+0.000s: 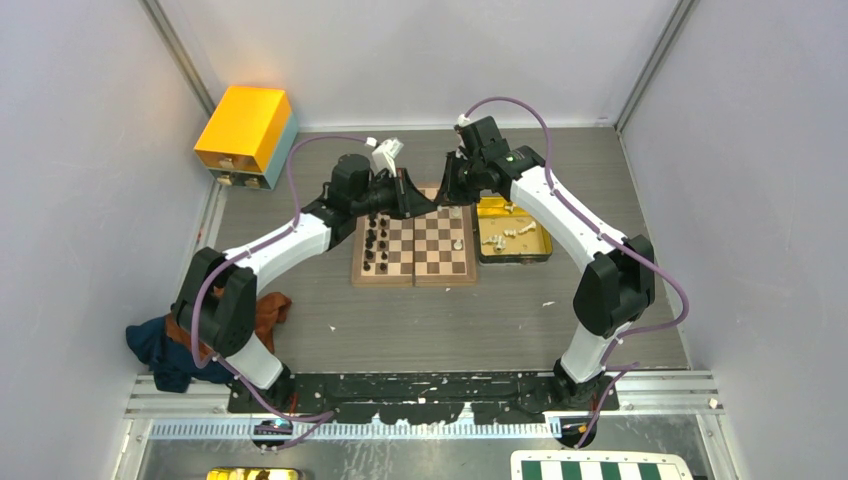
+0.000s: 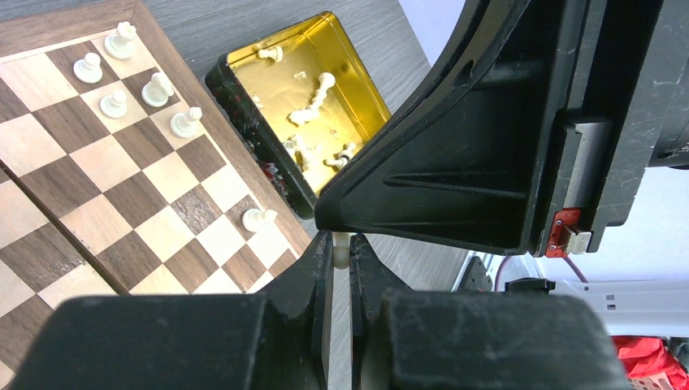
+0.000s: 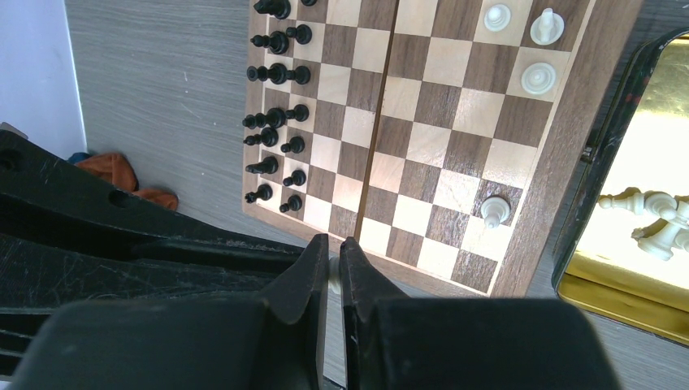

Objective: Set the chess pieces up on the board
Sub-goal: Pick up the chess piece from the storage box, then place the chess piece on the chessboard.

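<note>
Chess pieces (image 3: 276, 122) in black stand in two files along one side of the board (image 1: 414, 279). A few white ones (image 2: 150, 89) stand at the opposite side, and more lie in the gold tray (image 2: 256, 142) beside it on the desk (image 1: 500, 320). The left hand (image 2: 342, 242) and right hand (image 3: 333, 253) meet at the board's far edge, each pinched onto a small white piece (image 2: 342, 253). It is seemingly the same one, which suggests a handover. Next, one hand must let go so the other can stand the piece on its square.

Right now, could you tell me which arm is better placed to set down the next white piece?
Probably right: its gripper holds a white piece, with the placed white pieces and gold tray on its side.
</note>
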Controlling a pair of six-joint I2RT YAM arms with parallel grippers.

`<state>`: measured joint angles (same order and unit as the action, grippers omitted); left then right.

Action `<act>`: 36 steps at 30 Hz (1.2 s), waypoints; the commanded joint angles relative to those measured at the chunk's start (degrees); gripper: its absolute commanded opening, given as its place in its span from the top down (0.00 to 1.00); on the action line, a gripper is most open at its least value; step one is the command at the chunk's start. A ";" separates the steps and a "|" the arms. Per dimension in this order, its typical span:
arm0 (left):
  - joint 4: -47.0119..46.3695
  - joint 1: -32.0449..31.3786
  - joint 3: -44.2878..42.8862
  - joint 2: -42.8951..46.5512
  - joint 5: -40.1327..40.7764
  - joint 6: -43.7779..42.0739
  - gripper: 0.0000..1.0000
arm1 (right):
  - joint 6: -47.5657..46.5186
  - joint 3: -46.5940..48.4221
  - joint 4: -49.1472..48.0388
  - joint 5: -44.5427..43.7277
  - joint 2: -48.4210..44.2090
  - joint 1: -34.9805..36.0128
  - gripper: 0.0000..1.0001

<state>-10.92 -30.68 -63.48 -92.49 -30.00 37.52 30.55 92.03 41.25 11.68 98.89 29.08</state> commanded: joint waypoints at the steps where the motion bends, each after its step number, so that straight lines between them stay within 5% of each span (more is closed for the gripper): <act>1: -1.90 -0.06 -1.70 0.24 -0.93 -0.11 1.00 | -0.07 2.07 -1.79 0.58 -2.52 0.29 0.88; 21: 5.82 -0.11 -4.78 0.12 -0.28 -3.93 1.00 | -0.16 2.83 -1.91 -0.41 -2.55 -1.20 0.77; 36: 47.34 -0.47 -34.74 -15.08 5.68 -15.31 1.00 | -2.24 -2.75 -1.56 -10.21 -3.74 -8.20 0.76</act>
<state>22.85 -30.70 -92.12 -103.39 -25.54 25.10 29.74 90.06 41.17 5.32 98.61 21.12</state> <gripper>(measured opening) 0.092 0.235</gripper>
